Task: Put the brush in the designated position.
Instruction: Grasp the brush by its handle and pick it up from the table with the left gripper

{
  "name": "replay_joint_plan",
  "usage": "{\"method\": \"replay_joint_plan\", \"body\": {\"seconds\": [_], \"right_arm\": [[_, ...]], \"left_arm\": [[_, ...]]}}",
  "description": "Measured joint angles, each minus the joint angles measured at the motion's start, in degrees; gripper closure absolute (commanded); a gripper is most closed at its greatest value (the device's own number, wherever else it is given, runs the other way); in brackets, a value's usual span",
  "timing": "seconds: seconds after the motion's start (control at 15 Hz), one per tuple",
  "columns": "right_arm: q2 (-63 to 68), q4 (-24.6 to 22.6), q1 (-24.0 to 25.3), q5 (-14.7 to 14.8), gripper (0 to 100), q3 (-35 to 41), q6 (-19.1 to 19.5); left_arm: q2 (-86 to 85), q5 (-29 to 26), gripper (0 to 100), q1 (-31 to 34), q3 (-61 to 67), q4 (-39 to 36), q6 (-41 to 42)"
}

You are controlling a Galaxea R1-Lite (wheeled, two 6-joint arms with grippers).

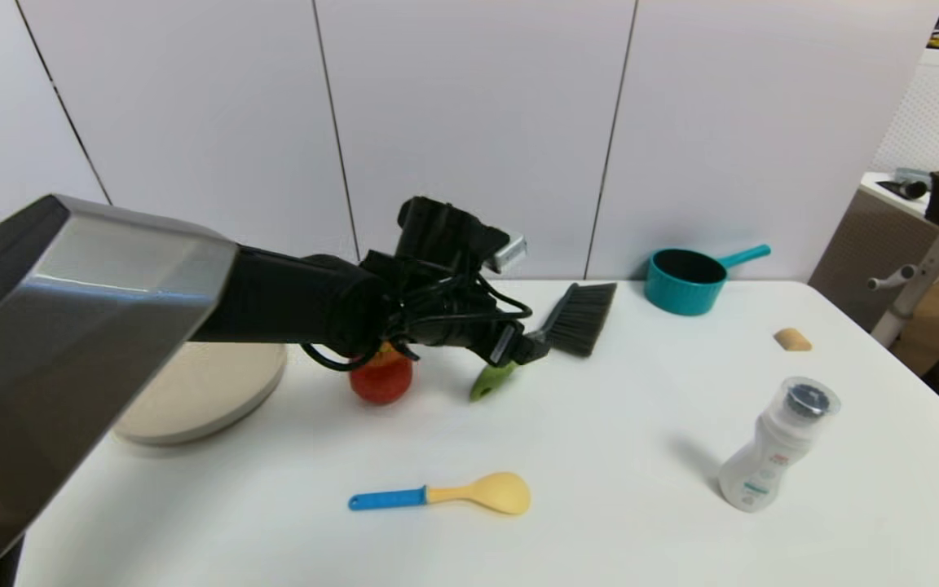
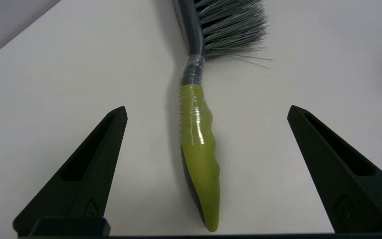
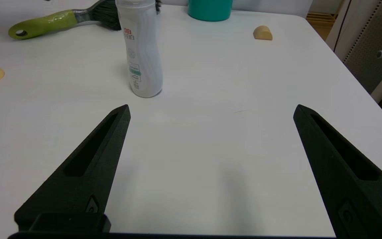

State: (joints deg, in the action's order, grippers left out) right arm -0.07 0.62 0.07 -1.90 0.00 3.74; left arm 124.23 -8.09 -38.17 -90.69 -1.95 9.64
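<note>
My left gripper (image 2: 207,111) hangs spread wide over one brush (image 2: 199,139), which lies at the head view's centre on the table (image 1: 616,456). My right gripper (image 3: 211,109) is spread too.

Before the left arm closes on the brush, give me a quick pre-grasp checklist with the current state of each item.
1. Left gripper open: ok.
2. Brush handle lies between the fingers: ok.
3. Fingers low enough to pinch the handle: cannot tell.
4. Brush flat on the table, nothing resting on it: ok.
5. Apple beside the handle, apart from it: ok.
6. Right gripper open, away from the brush, near the bottle: ok.
</note>
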Motion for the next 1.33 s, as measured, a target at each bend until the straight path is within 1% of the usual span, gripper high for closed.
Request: {"method": "replay_joint_plan", "body": {"seconds": [0.13, 0.2, 0.47, 1.0, 1.2, 1.27, 1.33], "right_arm": [[0.0, 0.0, 0.0, 0.0, 0, 0.0, 0.0], [0.0, 0.0, 0.0, 0.0, 0, 0.0, 0.0], [0.0, 0.0, 0.0, 0.0, 0, 0.0, 0.0], [0.0, 0.0, 0.0, 0.0, 0, 0.0, 0.0], [0.0, 0.0, 0.0, 0.0, 0, 0.0, 0.0], [0.0, 0.0, 0.0, 0.0, 0, 0.0, 0.0], [0.0, 0.0, 0.0, 0.0, 0, 0.0, 0.0]], "left_arm": [[2.2, 5.2, 0, -0.2, -1.7, 0.2, -0.2], [3.0, 5.7, 0, -0.2, -2.3, 0.2, -0.3], [6.2, 5.7, 0, -0.3, -4.0, 0.2, 0.1], [15.6, 5.4, 0, -1.2, -19.3, 1.2, 0.2], [18.5, 5.4, 0, -1.6, -21.4, 1.2, 0.1], [19.1, 5.4, 100, -1.8, -21.6, 1.2, 0.1], [19.5, 5.4, 100, -1.8, -21.7, 1.2, 0.0]]}}
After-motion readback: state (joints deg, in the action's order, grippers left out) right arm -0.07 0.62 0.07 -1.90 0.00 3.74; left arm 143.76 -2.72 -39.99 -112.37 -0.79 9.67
